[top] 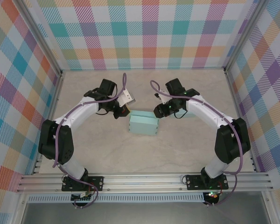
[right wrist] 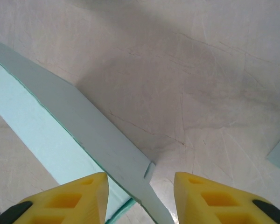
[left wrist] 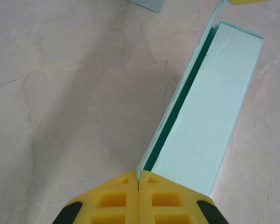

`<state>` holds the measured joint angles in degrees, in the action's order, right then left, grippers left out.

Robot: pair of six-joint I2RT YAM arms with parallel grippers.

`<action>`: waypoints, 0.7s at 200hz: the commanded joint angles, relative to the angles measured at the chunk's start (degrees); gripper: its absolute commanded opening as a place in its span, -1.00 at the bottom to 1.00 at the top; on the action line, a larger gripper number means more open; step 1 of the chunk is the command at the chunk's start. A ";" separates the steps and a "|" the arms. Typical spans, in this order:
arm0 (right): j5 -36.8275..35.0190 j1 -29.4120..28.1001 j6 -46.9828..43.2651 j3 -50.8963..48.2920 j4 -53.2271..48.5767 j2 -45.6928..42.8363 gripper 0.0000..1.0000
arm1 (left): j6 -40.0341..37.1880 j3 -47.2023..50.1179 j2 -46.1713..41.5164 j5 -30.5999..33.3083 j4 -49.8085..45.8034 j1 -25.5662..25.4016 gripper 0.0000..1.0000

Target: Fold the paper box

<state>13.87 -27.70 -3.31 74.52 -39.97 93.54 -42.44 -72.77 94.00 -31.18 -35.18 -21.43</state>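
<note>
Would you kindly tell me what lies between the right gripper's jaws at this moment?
In the right wrist view, the box's flap passes between the right gripper's jaws, which stand open on either side of it.

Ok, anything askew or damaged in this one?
Nothing torn or spilled. The paper box is only part-folded: one long flap juts out loose between the right gripper's open jaws, while the left gripper pinches the wall edge at the other end.
</note>
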 commanded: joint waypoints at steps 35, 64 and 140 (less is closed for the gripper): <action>-1.65 0.28 2.03 -1.60 -0.95 -2.17 -0.24 | 1.68 0.62 -1.29 1.71 1.60 -0.81 -1.00; -2.00 0.28 3.29 -1.84 -0.77 -2.48 -0.48 | 3.75 0.71 -1.53 2.56 2.24 -1.31 -1.00; -8.57 -1.36 9.88 0.33 0.39 -2.47 -0.76 | 25.81 0.55 -3.93 14.89 5.71 -5.48 -1.00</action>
<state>9.39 -28.05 3.07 73.06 -39.99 92.99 -27.31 -72.53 93.12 -21.26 -31.94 -25.56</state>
